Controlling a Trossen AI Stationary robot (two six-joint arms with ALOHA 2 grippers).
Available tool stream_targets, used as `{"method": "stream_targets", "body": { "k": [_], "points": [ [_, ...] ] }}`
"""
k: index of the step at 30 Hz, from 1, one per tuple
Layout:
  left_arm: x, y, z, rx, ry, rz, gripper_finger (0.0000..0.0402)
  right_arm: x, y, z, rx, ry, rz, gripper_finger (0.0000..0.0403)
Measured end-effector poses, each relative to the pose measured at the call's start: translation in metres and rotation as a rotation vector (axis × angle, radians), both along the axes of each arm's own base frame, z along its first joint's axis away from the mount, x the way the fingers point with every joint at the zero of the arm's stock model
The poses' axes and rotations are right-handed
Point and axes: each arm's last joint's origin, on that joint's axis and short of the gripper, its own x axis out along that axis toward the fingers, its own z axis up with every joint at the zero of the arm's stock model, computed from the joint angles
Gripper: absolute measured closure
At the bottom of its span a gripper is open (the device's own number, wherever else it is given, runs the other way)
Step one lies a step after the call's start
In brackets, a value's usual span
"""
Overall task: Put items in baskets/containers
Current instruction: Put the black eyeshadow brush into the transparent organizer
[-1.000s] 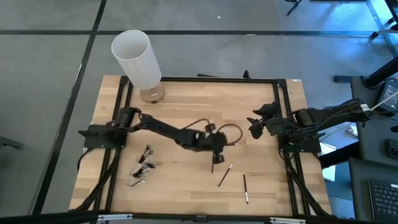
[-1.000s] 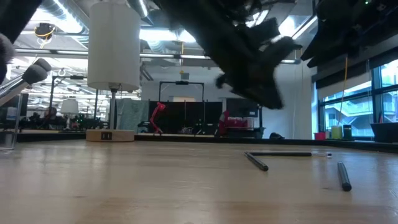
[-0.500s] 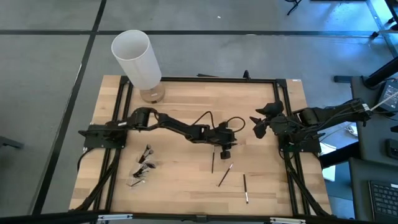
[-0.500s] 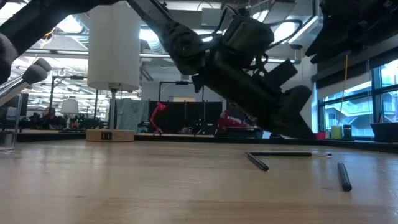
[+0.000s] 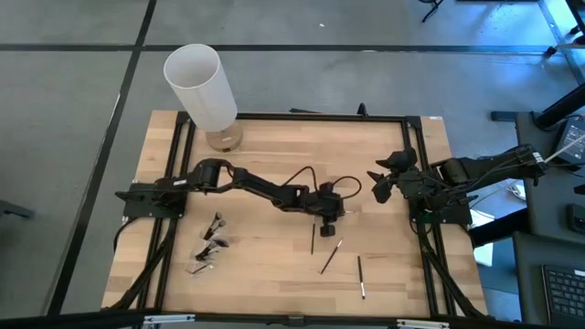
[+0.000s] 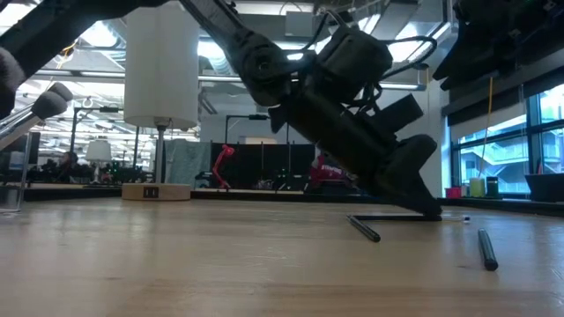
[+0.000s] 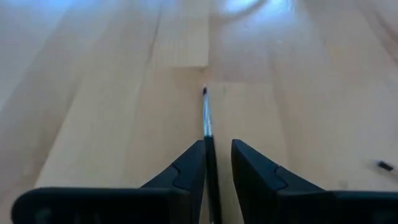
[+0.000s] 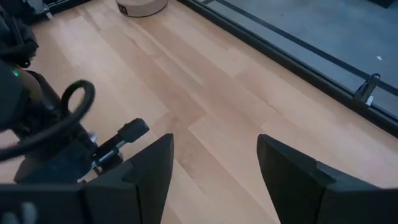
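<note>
At mid-counter (image 5: 274, 265), left tool (image 7: 216, 163) straddling thin dark makeup brush (image 7: 207, 124), fingers apart, lengthwise along handle; right tool (image 5: 377, 185) idle, apart.

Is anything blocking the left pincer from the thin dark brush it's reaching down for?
Nothing visible does. The left pincer is down at the wooden table, its open dark fingers on either side of the thin dark makeup brush, with only bare wood around it. The right pincer waits near the table's right edge.
</note>
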Motion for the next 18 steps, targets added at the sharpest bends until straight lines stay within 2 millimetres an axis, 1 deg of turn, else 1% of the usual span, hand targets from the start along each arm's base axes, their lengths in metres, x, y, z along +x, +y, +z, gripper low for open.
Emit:
{"method": "stream_targets", "body": {
  "k": [11, 18],
  "points": [
    [-0.0029, 0.0022, -0.0033, 0.035, 0.051, 0.057, 0.0344, 0.0000, 0.0000, 0.0000, 0.005, -0.004, -0.004, 0.0173],
    [-0.0032, 0.0018, -0.0070, 0.014, 0.064, 0.080, 0.0369, 0.0001, 0.0000, 0.0001, 0.001, -0.001, -0.001, 0.0173]
  ]
}}
